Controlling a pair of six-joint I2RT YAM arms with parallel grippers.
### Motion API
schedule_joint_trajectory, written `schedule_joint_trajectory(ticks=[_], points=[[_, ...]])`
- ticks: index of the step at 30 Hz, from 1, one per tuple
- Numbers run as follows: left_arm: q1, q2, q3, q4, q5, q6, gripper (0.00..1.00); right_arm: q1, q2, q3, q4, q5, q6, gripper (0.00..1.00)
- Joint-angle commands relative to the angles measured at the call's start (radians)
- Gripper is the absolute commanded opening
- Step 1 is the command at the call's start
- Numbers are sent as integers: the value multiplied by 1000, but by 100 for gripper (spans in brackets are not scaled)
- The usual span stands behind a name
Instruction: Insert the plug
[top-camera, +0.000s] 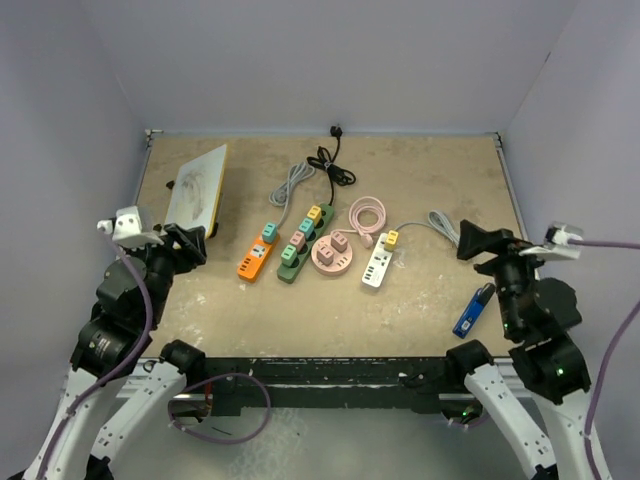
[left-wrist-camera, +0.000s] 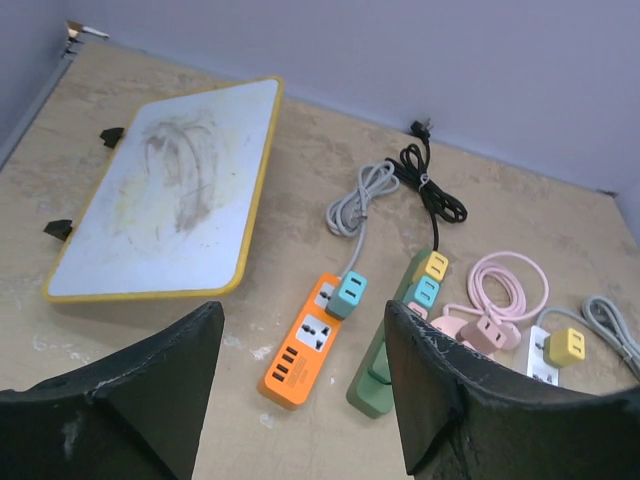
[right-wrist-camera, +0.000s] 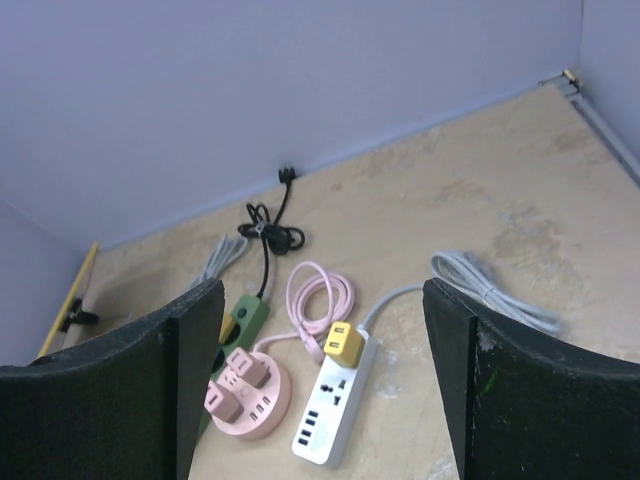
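Both arms sit folded back over their bases, wrists raised and aimed at the far wall. Your left gripper (top-camera: 187, 243) hangs well left of the green power strip (top-camera: 300, 247) and your right gripper (top-camera: 478, 242) well right of it. Neither touches anything. Each wrist view shows its own fingers spread wide with nothing between them. The green strip carries a row of coloured plugs (top-camera: 303, 230). The orange power strip (top-camera: 255, 262) lies just left of it, with a teal plug (top-camera: 268, 233) seated at its far end. A round pink socket hub (top-camera: 332, 255) lies just right of the green strip. Beyond that is the white power strip (top-camera: 378, 267), with a yellow plug (top-camera: 392, 238) seated at its far end. Only the top view shows the small blue object (top-camera: 473, 310), well right of the green strip beside the right arm. The left wrist view shows the smudged face of the yellow-rimmed white board (left-wrist-camera: 170, 195), far left of the green strip, and the orange strip's free socket. In the right wrist view the orange strip is hidden. That view does show the whole grey cable (right-wrist-camera: 490, 290) coiled right of the white strip.
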Motion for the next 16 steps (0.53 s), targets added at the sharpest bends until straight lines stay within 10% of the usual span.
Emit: schedule_joint_trajectory(ticks=[1, 16], points=[[4, -48, 49, -17, -101, -2, 63, -5, -66, 71, -39, 118, -35, 82], [4, -91, 102, -45, -149, 0, 66, -5, -127, 84, -51, 106, -8, 83]])
